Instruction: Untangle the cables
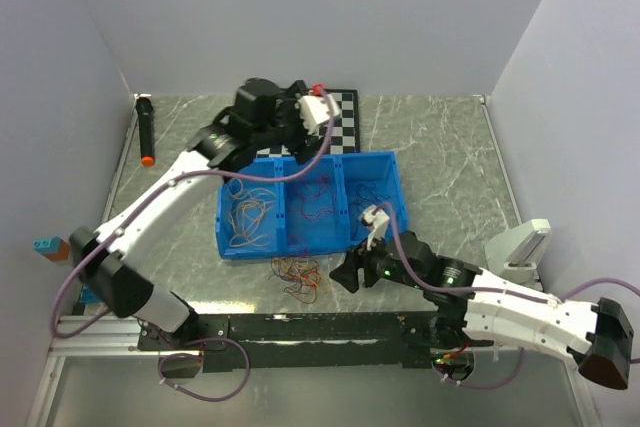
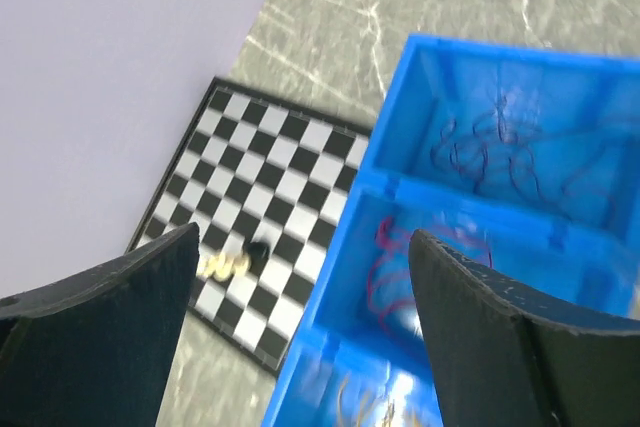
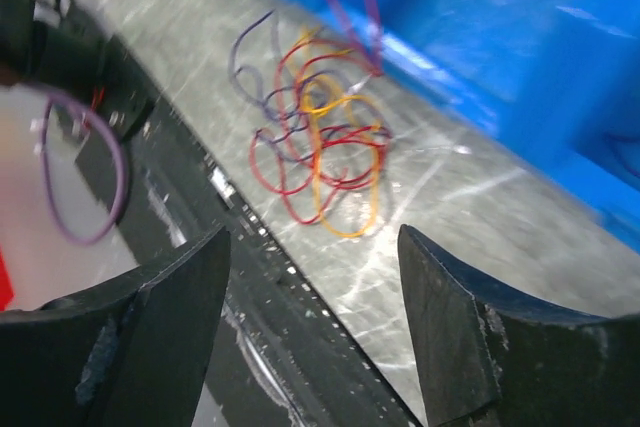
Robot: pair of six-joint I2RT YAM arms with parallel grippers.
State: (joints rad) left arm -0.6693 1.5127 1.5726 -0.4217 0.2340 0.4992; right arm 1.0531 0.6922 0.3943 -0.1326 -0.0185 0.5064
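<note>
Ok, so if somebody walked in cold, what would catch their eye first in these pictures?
Probably the bright blue bin at the centre, with yellow-orange, red and dark wires sorted into its three compartments. Then the small multicoloured tangle of cables on the table just in front of it, the right pincer open beside it. The left pincer hangs open over the bin's far side, by the checkerboard.

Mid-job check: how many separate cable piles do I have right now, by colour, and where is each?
Yellow-orange cables, left compartment of the blue bin: 1
Red cables, middle compartment: 1
Dark purple cables, right compartment: 1
Mixed tangle, outside the bin, before its front wall: 1
Total: 4 piles; single wires are too fine to count.
</note>
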